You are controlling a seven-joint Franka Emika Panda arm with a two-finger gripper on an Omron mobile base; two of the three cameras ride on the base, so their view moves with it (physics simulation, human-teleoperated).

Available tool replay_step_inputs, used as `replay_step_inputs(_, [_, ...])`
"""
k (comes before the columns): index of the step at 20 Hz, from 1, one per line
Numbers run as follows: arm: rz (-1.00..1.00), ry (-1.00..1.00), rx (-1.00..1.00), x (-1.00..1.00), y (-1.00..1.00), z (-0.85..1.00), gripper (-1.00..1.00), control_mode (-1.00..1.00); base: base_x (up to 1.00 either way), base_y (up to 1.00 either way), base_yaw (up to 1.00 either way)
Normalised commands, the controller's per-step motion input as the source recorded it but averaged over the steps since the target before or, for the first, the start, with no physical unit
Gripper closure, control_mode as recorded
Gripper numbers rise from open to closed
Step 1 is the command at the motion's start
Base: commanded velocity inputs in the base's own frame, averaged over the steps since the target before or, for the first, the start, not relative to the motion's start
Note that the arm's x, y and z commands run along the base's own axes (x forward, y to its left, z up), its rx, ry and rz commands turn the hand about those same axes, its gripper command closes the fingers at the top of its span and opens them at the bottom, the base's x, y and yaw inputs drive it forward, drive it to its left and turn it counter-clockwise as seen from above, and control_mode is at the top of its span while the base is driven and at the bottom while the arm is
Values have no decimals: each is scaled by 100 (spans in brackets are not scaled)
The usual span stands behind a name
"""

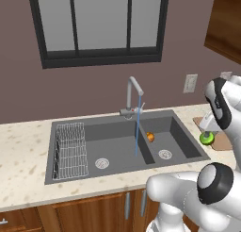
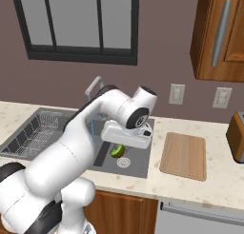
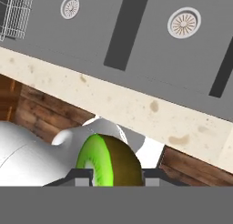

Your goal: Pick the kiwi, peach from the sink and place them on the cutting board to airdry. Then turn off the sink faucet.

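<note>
The sink (image 1: 186, 140) holds the peach (image 1: 150, 136) beside the water stream, far side of the right basin. The cutting board (image 2: 184, 155) lies on the counter right of it. The gripper (image 3: 113, 176) is closed on the kiwi (image 3: 109, 160), carried above the sink's near right. It looks light, wet and slippery, so a grip across its middle suits. No writing is readable.

I read all three feeds as evenly and flatly lit, with no single light source I can place and no glare. The window (image 1: 99, 26) panes at 12 o'clock are a dull grey and cast no beam. Shading is faint: the sink (image 1: 122, 144) basin walls are only slightly darker than its floor. Edges are soft and low-resolution throughout, and straight lines hold true toward the borders.
</note>
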Motion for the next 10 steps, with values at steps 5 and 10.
replay_step_inputs(5, [-1,0,0,-7,0,0,100,-100,0,0,0])
replay_step_inputs(10, [0,-2,-3,0,0,0,100,-100,0,0,0])
